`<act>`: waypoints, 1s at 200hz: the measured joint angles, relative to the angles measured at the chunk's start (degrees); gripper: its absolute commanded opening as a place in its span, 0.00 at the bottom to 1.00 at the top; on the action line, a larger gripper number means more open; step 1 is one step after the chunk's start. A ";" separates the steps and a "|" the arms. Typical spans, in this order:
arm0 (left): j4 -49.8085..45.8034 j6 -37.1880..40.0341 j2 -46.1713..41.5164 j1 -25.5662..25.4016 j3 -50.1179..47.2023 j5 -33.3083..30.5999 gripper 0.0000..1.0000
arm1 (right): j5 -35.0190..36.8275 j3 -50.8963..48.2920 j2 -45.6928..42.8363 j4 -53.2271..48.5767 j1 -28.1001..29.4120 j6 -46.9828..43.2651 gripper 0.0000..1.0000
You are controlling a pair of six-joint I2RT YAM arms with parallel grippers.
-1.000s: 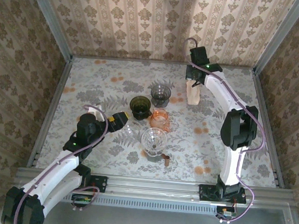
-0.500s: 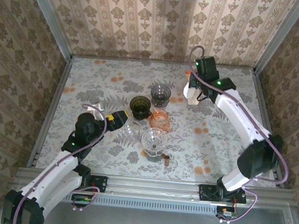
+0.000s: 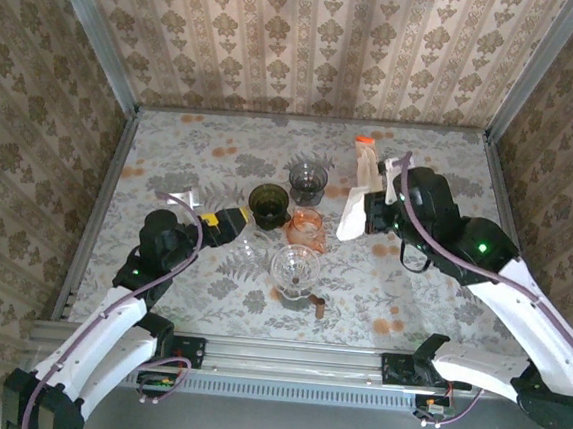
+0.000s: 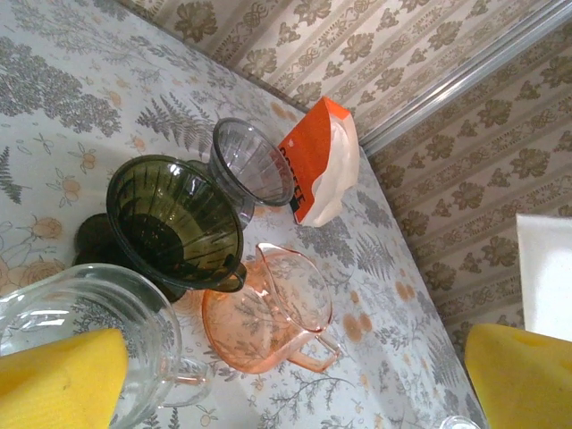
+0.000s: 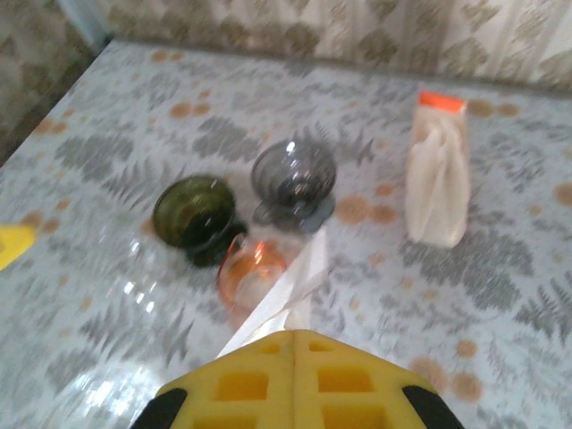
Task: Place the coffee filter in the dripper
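Top external: high and far, above and behind the arm bases at 6 o'clock, looking down toward 12; the whole floral-print table point(image 3: 190, 166) is in frame.

Left wrist: low and close, frame rolled sideways, at about 8 o'clock on the table. It faces roughly 2 o'clock across the dark green ribbed glass dripper point(image 4: 174, 219), smoky grey glass dripper point(image 4: 250, 161) and pink-orange glass jug point(image 4: 268, 313) to the orange-topped pack of paper filters point(image 4: 317, 161).

Right wrist: mid height, on the cluster's 4 o'clock side, tilted down, faces roughly 11 o'clock, slightly blurred.

All three views share the two drippers, the jug and the pack.
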 measured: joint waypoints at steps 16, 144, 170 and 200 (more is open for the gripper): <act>-0.17 0.07 0.00 -0.39 0.00 0.24 0.99 | -2.38 2.56 -0.13 -4.94 2.60 1.44 0.00; -1.33 2.99 -0.28 -1.86 0.00 1.49 0.98 | -22.25 12.72 12.02 -19.34 11.91 10.27 0.00; -1.27 3.04 -0.48 -1.86 0.00 1.97 0.98 | -24.15 14.45 14.97 -19.39 11.91 10.23 0.00; -1.29 3.28 -0.59 -1.86 0.00 2.56 0.98 | -25.44 17.62 18.62 -19.34 11.65 9.81 0.00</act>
